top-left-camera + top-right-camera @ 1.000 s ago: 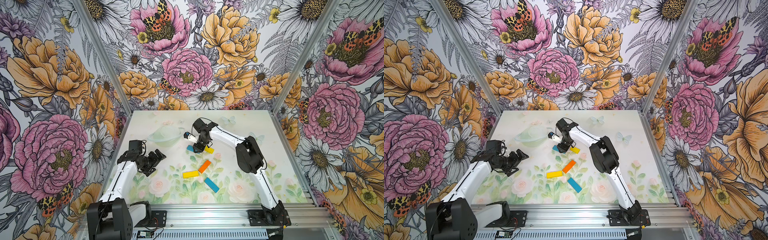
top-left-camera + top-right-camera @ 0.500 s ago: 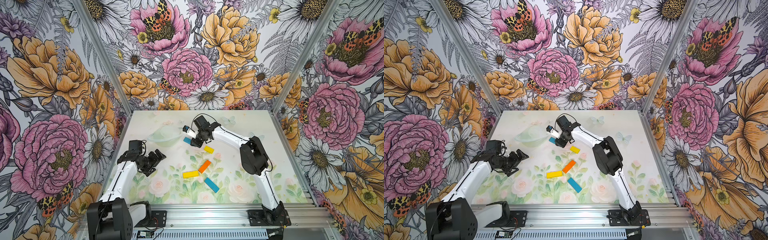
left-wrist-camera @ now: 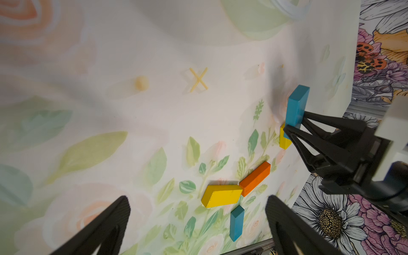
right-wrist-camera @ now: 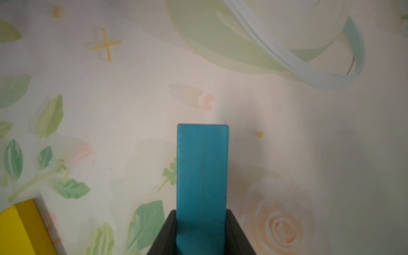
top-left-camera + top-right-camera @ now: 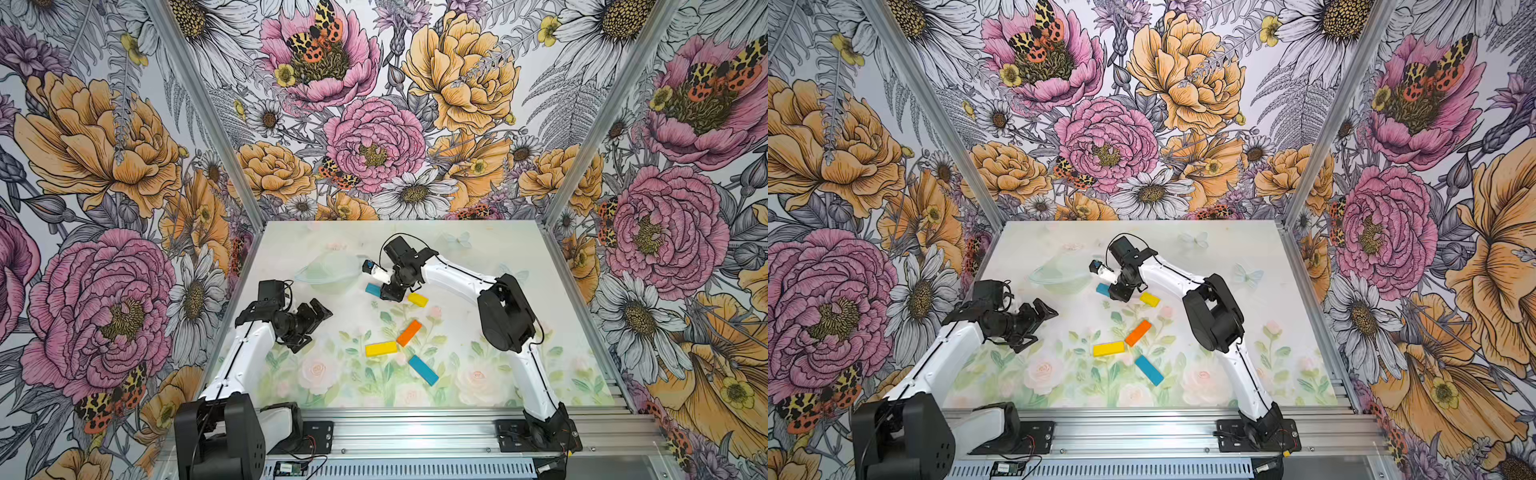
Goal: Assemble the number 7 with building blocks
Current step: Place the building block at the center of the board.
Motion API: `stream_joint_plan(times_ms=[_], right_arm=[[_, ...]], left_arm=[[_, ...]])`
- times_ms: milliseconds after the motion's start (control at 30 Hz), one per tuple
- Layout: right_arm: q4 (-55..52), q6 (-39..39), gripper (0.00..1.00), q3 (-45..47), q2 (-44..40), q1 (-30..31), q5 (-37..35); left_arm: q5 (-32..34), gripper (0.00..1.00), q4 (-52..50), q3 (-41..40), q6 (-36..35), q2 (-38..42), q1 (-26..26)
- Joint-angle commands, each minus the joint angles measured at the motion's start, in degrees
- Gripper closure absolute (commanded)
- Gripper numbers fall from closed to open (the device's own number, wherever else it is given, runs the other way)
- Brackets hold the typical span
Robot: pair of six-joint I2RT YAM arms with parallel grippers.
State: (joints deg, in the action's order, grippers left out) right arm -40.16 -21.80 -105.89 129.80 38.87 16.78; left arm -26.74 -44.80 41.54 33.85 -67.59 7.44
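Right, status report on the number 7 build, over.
Right gripper shut on blue block. Left gripper open, empty. Short yellow, orange, long yellow, second blue loose; no 7 yet. Nothing blocking.

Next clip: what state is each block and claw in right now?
right claw: shut on the held blue block.
held blue block: gripped at one end.
left claw: open, empty.
short yellow block: flat, loose.
long yellow block: flat.
orange block: flat, end at long yellow block.
other blue block: flat, apart.
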Motion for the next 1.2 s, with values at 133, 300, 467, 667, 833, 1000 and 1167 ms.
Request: stream_joint_plan(times_ms=[133, 300, 467, 667, 833, 1000, 1167], right_arm=[[18.41, 11.07, 0.83, 10.41, -8.15, -0.6, 0.27], [29.62, 16.93, 0.82, 19.77, -12.46, -1.4, -0.8], [36.23, 20.5, 0.82, 25.74, -14.72, -2.28, -0.78], [33.02, 19.46, 0.8, 21.02, -14.25, -2.44, -0.37], [24.47, 16.22, 0.79, 9.8, -10.96, -2.56, 1.41], [21.41, 14.56, 0.79, 4.9, -9.38, -2.49, 1.28], [21.44, 14.17, 0.79, 9.08, -9.94, -1.85, 1.11]], left_arm=[[-1.56, 0.01, 0.96, 1.25, -1.87, -0.87, 1.0], [-1.83, 0.01, 1.02, 1.69, -2.22, -1.7, 1.0], [-1.9, 0.01, 0.95, 2.33, -2.69, -2.71, 1.0], [-1.95, 0.01, 1.0, 2.67, -2.91, -3.26, 0.98], [-1.83, 0.01, 0.99, 2.58, -2.93, -3.18, 0.99], [-1.74, 0.01, 0.97, 2.19, -2.73, -2.63, 1.0], [-1.6, 0.01, 0.99, 1.97, -2.64, -2.37, 1.0]])
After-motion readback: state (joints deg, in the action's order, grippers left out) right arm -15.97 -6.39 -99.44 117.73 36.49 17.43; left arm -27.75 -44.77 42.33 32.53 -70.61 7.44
